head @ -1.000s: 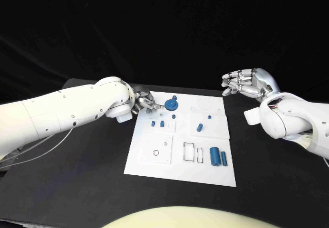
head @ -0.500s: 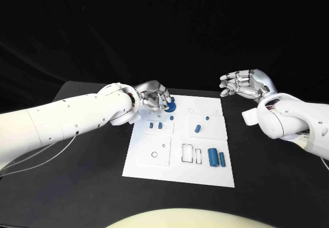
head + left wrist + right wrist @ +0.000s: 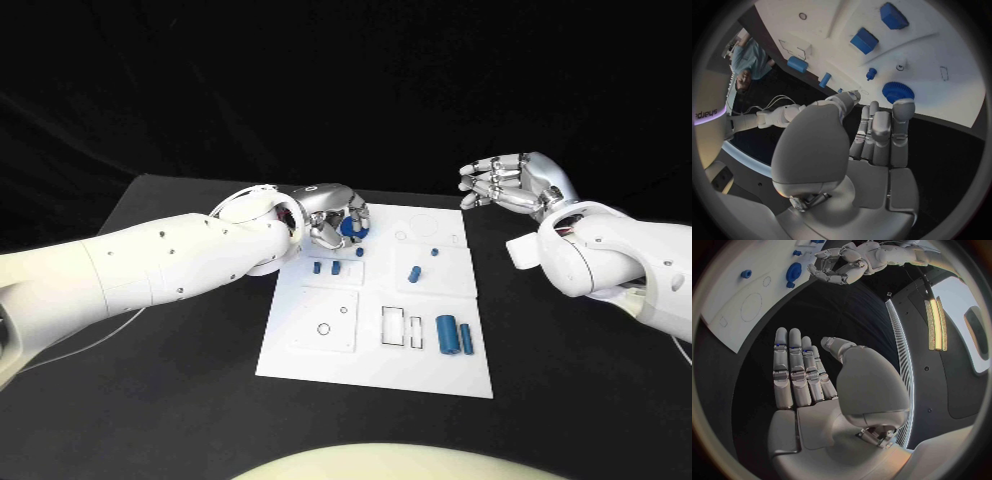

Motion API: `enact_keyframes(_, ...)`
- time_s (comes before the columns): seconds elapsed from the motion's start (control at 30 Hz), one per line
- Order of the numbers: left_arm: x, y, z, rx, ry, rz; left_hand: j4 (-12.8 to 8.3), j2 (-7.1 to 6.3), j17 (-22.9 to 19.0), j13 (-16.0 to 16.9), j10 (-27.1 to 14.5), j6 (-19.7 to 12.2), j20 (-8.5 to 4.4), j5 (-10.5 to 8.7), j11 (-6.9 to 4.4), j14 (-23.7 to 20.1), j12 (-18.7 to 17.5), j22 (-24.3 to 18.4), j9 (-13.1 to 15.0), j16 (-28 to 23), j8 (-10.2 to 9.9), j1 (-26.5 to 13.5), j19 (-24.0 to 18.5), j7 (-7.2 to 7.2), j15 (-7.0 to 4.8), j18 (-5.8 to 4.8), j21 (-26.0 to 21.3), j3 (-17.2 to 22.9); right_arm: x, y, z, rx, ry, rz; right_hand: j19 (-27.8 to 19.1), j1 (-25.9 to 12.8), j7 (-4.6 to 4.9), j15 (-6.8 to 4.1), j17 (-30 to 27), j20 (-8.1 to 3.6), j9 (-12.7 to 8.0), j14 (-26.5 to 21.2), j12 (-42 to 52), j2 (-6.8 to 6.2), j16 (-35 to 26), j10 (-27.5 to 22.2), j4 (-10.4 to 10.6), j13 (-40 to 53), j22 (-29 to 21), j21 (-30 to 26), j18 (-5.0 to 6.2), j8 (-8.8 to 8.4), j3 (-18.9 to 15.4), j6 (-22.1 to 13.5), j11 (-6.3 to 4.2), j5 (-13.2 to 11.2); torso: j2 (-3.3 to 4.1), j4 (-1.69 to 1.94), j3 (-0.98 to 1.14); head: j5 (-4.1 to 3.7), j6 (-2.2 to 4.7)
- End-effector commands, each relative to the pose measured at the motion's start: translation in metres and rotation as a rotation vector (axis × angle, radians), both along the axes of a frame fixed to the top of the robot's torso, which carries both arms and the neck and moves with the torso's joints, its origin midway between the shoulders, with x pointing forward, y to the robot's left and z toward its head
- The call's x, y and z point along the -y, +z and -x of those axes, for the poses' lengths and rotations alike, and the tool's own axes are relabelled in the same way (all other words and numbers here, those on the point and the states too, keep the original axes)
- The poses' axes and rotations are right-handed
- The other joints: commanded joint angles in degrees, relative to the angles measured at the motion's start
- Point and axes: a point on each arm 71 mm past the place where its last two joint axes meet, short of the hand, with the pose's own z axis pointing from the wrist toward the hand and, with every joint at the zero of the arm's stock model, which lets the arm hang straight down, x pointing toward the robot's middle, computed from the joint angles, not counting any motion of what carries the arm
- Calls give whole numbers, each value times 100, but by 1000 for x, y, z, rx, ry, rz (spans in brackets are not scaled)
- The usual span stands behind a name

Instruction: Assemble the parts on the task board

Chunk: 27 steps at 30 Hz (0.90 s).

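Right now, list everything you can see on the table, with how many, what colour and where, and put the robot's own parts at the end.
task board: one, white, middle of the table.
gear: one, blue, far left corner of the board, just ahead of the left hand's fingertips.
small pegs: two, blue, side by side on the board near the left hand.
tilted peg: one, blue, right of the board's middle.
cylinders: two, blue, side by side near the board's right edge.
table: one, black, under everything.
left hand: one, silver, over the board's far left corner, holding nothing.
right hand: one, silver, raised off the board's far right corner, empty.
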Motion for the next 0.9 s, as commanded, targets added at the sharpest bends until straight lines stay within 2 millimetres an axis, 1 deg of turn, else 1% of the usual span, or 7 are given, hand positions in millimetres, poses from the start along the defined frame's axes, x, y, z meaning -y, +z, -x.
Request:
enact_keyframes(0.03,6,-5,2,46,-43,-150,-15,-52,110,-174,-78,40,-65,-46,-21,183,-204,201,-111,273,-138,38,57,-36,-93,-124,183,-13,-2,0,1,5,23,4,-31,23,17,-1,0,6,-4,-37,-30,-14,-29,11,-10,-12,-12,-40,60,-21,6,-13,26,5,4,9,-4,-33,-55)
enact_keyframes(0.27,13,-9,2,36,-49,-211,24,-43,398,-481,60,209,-163,-127,-87,546,-513,906,-274,725,-267,54,448,-83,-190,-249,798,-12,-3,-1,1,5,23,4,-34,18,20,1,0,8,-5,-39,-35,-15,-33,9,-7,-14,-15,-43,60,-26,6,-18,29,6,5,-2,3,-10,-50)
enact_keyframes(0.47,17,-12,1,21,-46,-247,41,-36,388,-586,134,256,-193,-231,-120,607,-626,992,-327,774,-320,54,505,-106,-222,-263,876,-20,-3,-1,1,4,24,4,-34,18,20,1,0,8,-5,-39,-35,-15,-33,9,-7,-14,-15,-43,60,-26,6,-18,29,6,4,-8,3,21,-39)
enact_keyframes(0.57,19,-13,1,20,-47,-258,65,-18,352,-640,236,328,-203,-301,-116,623,-669,1013,-350,779,-332,43,518,-99,-228,-266,894,-23,-4,-1,1,4,24,4,-36,12,22,4,0,10,-6,-41,-39,-13,-35,7,-2,-16,-18,-45,60,-29,6,-22,31,7,1,1,12,-8,-38)
enact_keyframes(0.6,20,-13,1,18,-47,-263,89,-5,331,-685,320,380,-198,-551,-114,637,-711,1033,-371,789,-347,31,528,-97,-220,-272,908,-42,-4,-1,1,3,24,4,-36,12,22,4,0,10,-6,-41,-39,-13,-35,7,-2,-16,-18,-45,60,-29,6,-22,31,7,-1,3,14,-24,-41)
enact_keyframes(0.63,21,-13,1,15,-47,-269,92,5,322,-699,344,395,-198,-589,-118,639,-725,1041,-378,791,-353,39,533,-97,-221,-273,914,-38,-4,-1,1,3,25,4,-36,12,22,4,0,10,-6,-41,-39,-13,-35,7,-2,-16,-18,-45,60,-29,6,-22,31,7,2,3,13,-39,-35)
enact_keyframes(0.9,24,-17,0,10,-47,-290,23,115,337,-759,516,516,-197,-648,-102,676,-773,1165,-404,841,-358,199,604,-75,-210,-298,1010,107,-5,-1,1,1,30,4,-37,10,23,5,0,11,-7,-42,-41,-11,-37,7,0,-17,-20,-47,60,-30,7,-23,32,7,4,2,5,-56,-60)
